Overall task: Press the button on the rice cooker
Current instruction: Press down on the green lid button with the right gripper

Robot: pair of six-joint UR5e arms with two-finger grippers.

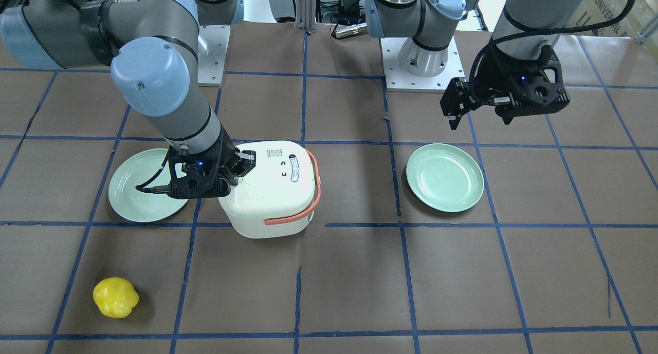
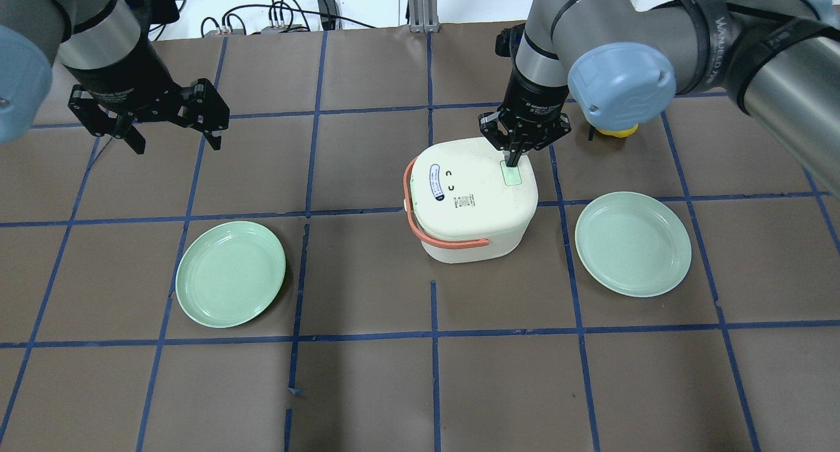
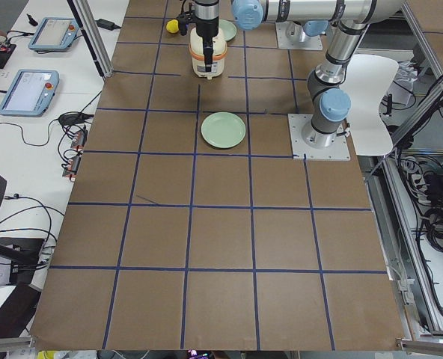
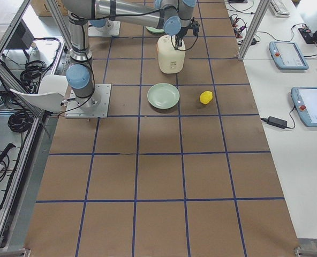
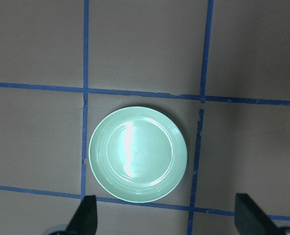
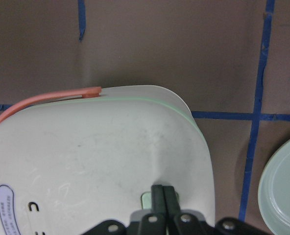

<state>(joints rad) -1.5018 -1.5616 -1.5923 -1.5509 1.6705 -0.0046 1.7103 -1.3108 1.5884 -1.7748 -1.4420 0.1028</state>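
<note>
Right pincer [image 2: 512,158], fingers pinched together, tips at the pale green rectangular button [image 2: 511,176] directly beneath, atop the white plastic rice cooker [image 2: 469,209]; best pushed straight down, no sideways slip.

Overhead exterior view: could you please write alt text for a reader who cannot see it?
The shut right end effector points down onto the green button atop a white rice cooker. The open left end effector hangs at far left. The left plate and right plate, both green, flank the cooker.
</note>
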